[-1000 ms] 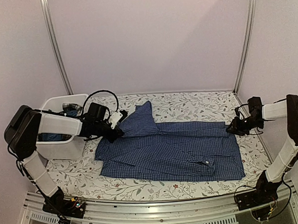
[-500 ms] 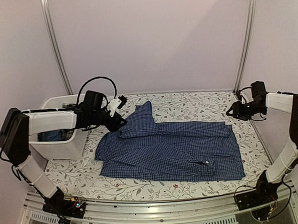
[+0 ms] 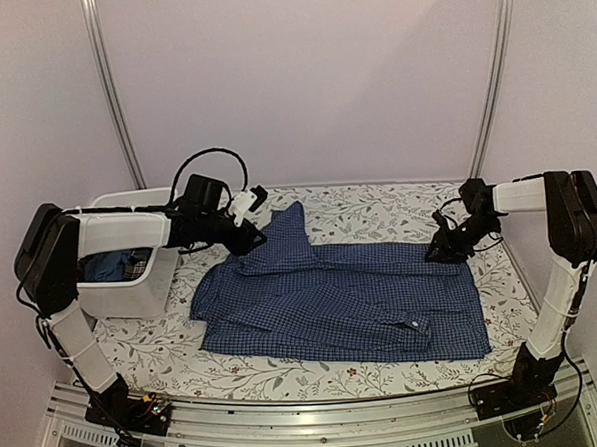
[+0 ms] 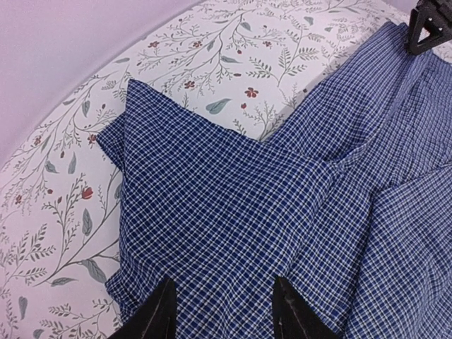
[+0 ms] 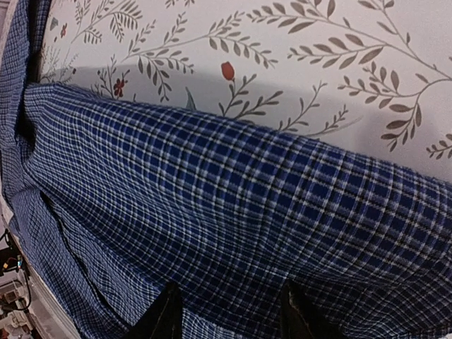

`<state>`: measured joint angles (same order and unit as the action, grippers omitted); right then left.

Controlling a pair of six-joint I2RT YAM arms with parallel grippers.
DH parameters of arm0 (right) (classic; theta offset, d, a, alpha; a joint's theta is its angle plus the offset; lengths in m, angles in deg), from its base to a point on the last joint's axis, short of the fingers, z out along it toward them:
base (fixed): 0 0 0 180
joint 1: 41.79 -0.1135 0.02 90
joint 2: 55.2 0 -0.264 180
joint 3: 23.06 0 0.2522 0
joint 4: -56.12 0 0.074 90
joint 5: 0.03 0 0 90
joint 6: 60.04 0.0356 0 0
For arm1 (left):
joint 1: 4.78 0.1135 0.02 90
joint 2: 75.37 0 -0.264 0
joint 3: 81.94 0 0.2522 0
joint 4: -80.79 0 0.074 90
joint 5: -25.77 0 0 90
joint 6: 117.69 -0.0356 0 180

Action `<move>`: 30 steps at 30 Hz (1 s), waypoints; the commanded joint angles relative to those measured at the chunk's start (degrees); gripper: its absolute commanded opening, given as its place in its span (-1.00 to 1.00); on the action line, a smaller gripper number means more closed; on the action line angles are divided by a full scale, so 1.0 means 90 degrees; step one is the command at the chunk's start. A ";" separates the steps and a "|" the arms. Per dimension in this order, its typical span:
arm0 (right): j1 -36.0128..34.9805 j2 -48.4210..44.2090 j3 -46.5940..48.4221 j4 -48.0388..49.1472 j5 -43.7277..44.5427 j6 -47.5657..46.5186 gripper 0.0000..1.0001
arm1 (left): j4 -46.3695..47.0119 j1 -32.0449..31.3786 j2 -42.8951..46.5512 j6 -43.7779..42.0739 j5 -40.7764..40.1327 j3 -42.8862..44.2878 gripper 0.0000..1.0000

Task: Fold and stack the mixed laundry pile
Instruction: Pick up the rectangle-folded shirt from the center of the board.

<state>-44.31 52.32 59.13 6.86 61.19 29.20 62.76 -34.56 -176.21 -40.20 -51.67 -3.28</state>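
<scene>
A blue-and-white check shirt (image 3: 353,306) lies spread flat on the floral tablecloth (image 3: 378,207), one sleeve (image 4: 212,183) angled toward the back. My left gripper (image 3: 251,238) is at the base of that sleeve, and its open jaws (image 4: 223,300) hover well above the check cloth. Over the shirt's far right edge (image 5: 233,205) my right gripper (image 3: 443,252) is low, also open (image 5: 227,304), with cloth bulging between its fingertips. Neither holds anything lifted. A dark blue garment (image 3: 104,267) and a plaid piece (image 3: 137,260) lie in the white tub (image 3: 132,292).
The white tub stands at the left edge of the table, under my left arm. Metal frame posts (image 3: 111,93) rise at both back corners. A metal rail (image 3: 289,424) runs along the near edge, with floral cloth showing around the shirt.
Both grippers have opened wider. My left gripper has moved back and right to the sleeve's base. My right gripper rose, then came down leftward onto the shirt's far right edge.
</scene>
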 commanded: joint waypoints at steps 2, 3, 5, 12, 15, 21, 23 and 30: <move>0.0000 0.0027 0.0031 -0.0690 0.0016 -0.0217 -0.21 | -0.0023 -0.0173 -0.0126 -0.0152 0.0076 0.0268 -0.08; -0.0010 -0.0045 -0.0033 -0.0766 0.0004 -0.0195 -0.24 | -0.0015 -0.0183 -0.0125 -0.0182 0.0092 0.0277 -0.08; -0.0026 -0.0270 -0.0227 -0.0868 0.0022 -0.0135 -0.28 | -0.0024 -0.0219 -0.0147 -0.0235 0.0127 0.0271 -0.08; -0.0115 -0.0979 -0.1053 -0.1031 0.0044 0.0177 -0.34 | 0.0061 -0.0298 -0.0253 -0.0211 0.0080 0.0246 -0.08; -0.0120 -0.0935 -0.0963 -0.1090 0.0295 0.0278 -0.33 | 0.0152 -0.0265 -0.0340 0.0014 -0.0102 0.0390 -0.05; -0.0102 -0.0937 -0.0911 -0.1088 0.0898 0.0348 -0.30 | -0.0931 0.0430 -0.1233 0.1516 -0.0274 0.1952 0.12; -0.0102 -0.0974 -0.0816 -0.1063 0.0807 0.0412 -0.28 | -0.1331 0.0722 -0.1676 0.1921 -0.0106 0.2635 0.11; -0.0101 -0.1253 -0.0550 -0.0900 0.0502 0.0435 -0.16 | -0.1703 0.1429 -0.3125 0.2944 0.0562 0.4500 0.11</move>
<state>-45.16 44.21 52.24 -2.48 66.72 32.61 52.20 -24.34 -197.89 -21.21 -51.21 29.77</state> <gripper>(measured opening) 0.410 0.553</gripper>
